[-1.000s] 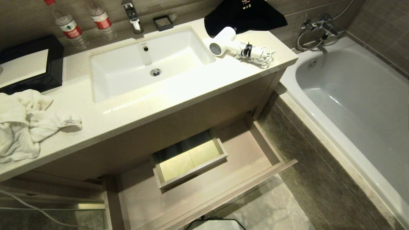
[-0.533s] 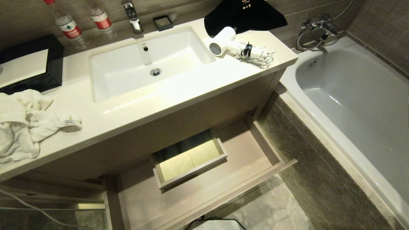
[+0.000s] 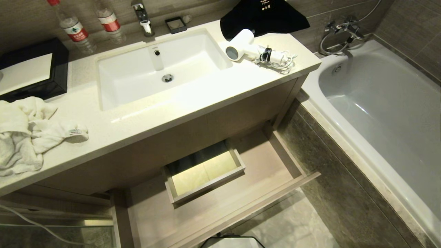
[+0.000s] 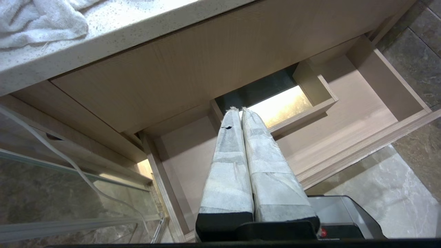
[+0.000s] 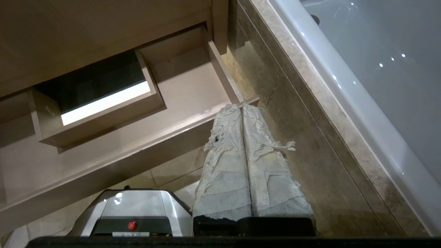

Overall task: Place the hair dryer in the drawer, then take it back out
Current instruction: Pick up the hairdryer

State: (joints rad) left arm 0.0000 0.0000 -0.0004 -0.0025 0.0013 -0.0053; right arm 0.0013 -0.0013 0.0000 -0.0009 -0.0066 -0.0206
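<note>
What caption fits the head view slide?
Hair dryer on the vanity counter beside the sink; drawer open below.

**Around the washbasin**

A white sink (image 3: pixel 137 74) is sunk into the cream counter (image 3: pixel 193 100), its faucet (image 3: pixel 143 17) at the back edge. Two water bottles (image 3: pixel 74 29) stand at the back edge toward the left corner, beside a black tray (image 3: pixel 60 63). A crumpled white towel (image 3: pixel 24 131) lies at the front left edge. A black cloth (image 3: pixel 262 15) drapes the back right corner. A small dark dish (image 3: pixel 175 24) sits behind the sink. A white bathtub (image 3: pixel 379 100) adjoins the counter's right end.
</note>
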